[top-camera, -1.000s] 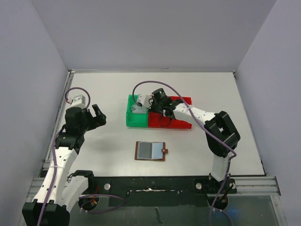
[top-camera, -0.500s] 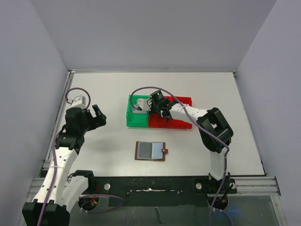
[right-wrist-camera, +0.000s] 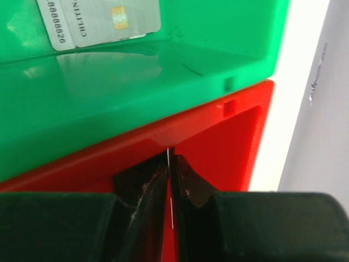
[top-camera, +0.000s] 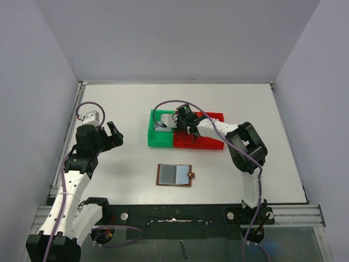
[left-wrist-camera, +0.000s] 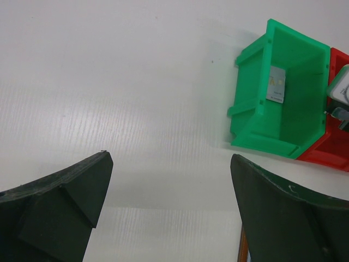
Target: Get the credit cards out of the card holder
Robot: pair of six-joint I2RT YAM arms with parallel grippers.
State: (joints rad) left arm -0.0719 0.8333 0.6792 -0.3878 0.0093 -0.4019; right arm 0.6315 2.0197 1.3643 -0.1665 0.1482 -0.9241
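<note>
card (right-wrist-camera: 168, 156) pinched edge-on, glossy red bin (right-wrist-camera: 218, 136)

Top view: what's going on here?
The right gripper is over the red bin, pinching a thin card seen edge-on. A silver-grey card already lies in the green bin. The card holder lies open on the table; the left gripper hangs open off to the side.
</note>
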